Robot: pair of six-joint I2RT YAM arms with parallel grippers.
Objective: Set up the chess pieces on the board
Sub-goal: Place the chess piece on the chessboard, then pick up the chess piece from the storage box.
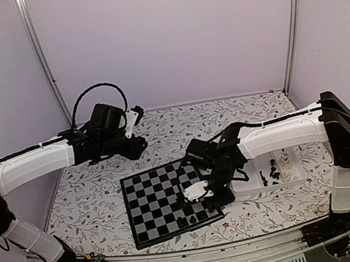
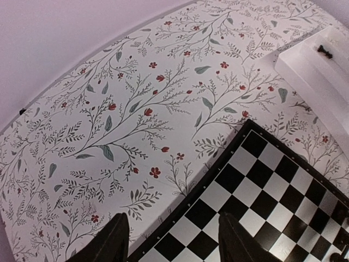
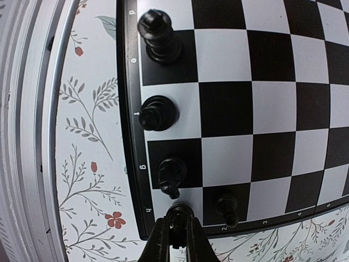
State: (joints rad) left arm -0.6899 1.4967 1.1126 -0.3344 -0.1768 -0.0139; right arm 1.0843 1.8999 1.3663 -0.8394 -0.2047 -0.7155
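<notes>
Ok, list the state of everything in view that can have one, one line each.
left gripper: open, empty, above the board's edge.
right gripper: shut on a black piece at the board's corner.
board: lying flat, most squares bare.
placed pieces: four standing on squares near that corner.
tray: holds loose black pieces.

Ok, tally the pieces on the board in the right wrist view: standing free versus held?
Black pieces standing free on the board: 4
Black piece in the right end effector: 1
Total: 5
</notes>
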